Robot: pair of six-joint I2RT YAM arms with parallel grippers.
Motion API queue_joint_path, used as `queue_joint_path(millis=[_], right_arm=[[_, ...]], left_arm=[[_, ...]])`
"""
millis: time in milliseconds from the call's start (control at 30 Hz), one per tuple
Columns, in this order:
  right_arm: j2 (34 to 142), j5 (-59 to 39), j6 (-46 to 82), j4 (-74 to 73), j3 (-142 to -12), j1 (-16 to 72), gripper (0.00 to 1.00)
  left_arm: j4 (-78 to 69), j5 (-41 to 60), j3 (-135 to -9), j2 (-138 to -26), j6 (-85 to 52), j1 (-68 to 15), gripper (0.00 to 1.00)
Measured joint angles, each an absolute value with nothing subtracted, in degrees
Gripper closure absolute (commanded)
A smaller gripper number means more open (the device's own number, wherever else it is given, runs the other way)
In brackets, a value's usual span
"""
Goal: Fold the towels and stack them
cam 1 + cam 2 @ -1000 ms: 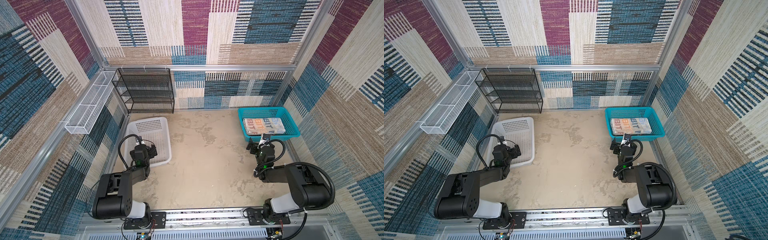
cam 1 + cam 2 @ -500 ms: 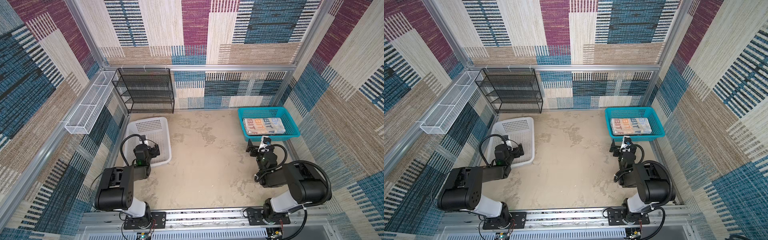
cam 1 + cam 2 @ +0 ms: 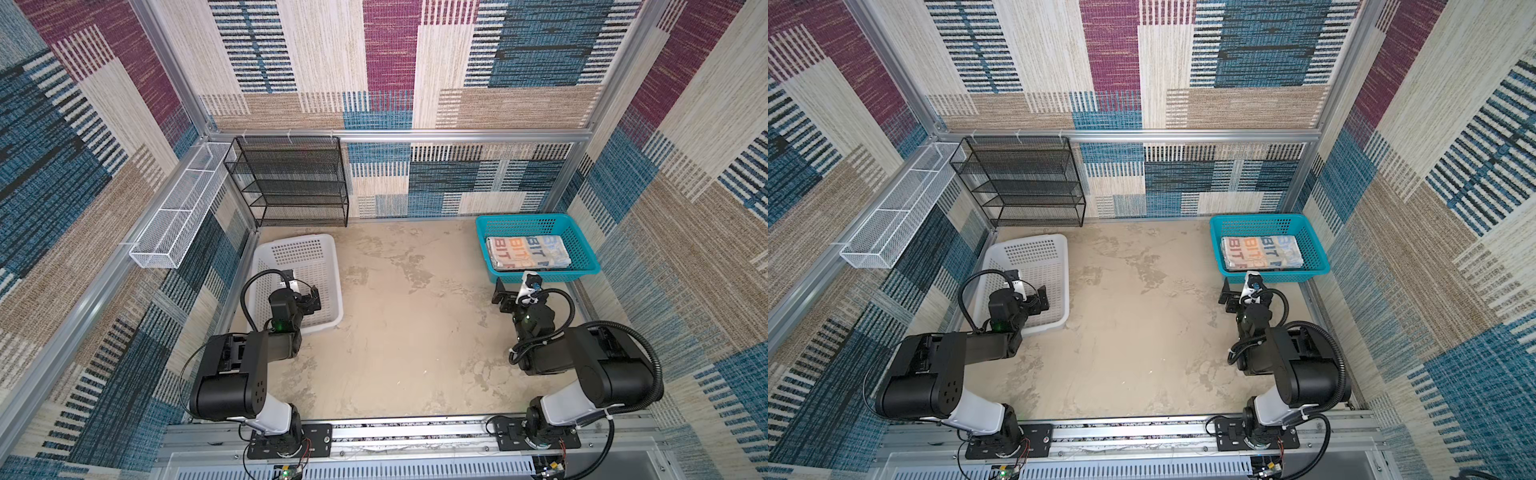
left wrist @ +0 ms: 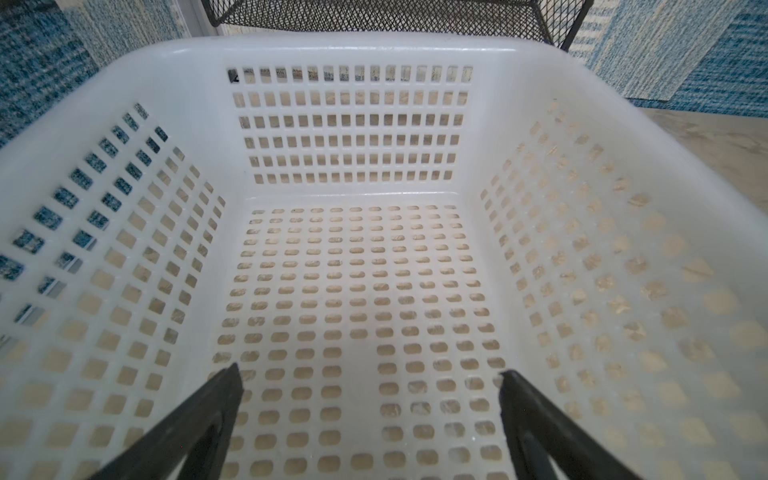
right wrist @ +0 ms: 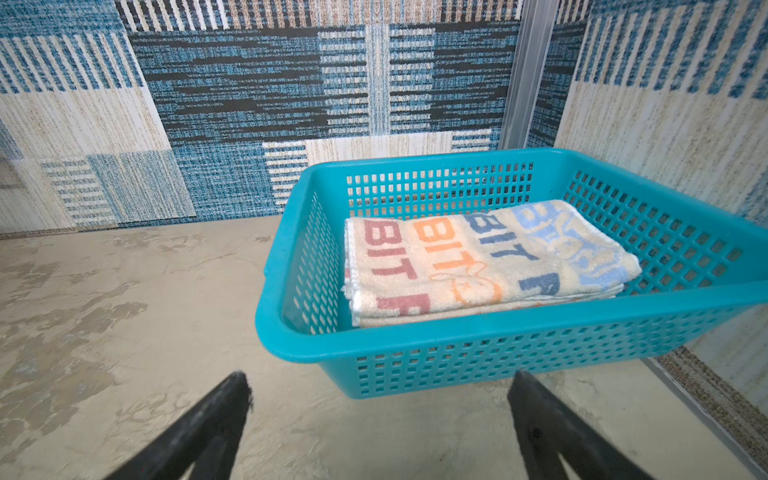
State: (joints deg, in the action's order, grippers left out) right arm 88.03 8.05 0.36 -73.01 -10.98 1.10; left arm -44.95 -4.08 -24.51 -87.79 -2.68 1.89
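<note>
The towels [image 3: 525, 253] [image 3: 1260, 252] [image 5: 478, 262] lie folded in a flat stack inside the teal basket [image 3: 540, 218] [image 3: 1266, 218] [image 5: 457, 332] at the back right. The top one is cream with large orange, blue and red lettering. Only the edges of the layers beneath it show. My right gripper [image 3: 513, 293] [image 3: 1237, 297] [image 5: 380, 378] hangs open just in front of that basket, holding nothing. My left gripper [image 3: 309, 297] [image 3: 1040, 301] [image 4: 370, 370] stands open over the white basket's near end, nothing between its fingers.
The white perforated basket [image 3: 291, 243] [image 3: 1025, 241] [image 4: 374, 45] at the left has nothing in it. A black wire shelf [image 3: 291, 183] stands at the back wall. A white wire tray [image 3: 178, 208] hangs on the left wall. Patterned walls enclose the beige floor.
Both arms have shifted slightly near their bases. Both grippers stayed open and the towels have not moved.
</note>
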Motion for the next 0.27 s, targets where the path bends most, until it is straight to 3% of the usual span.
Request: queue_joint_path(millis=[267], right_arm=[[88.03,8.05,0.36,-73.01,-11.11,1.10,0.01]], left_arm=[[-44.91,-2.68,-24.86,-87.88,-1.30,1.34,0.01]])
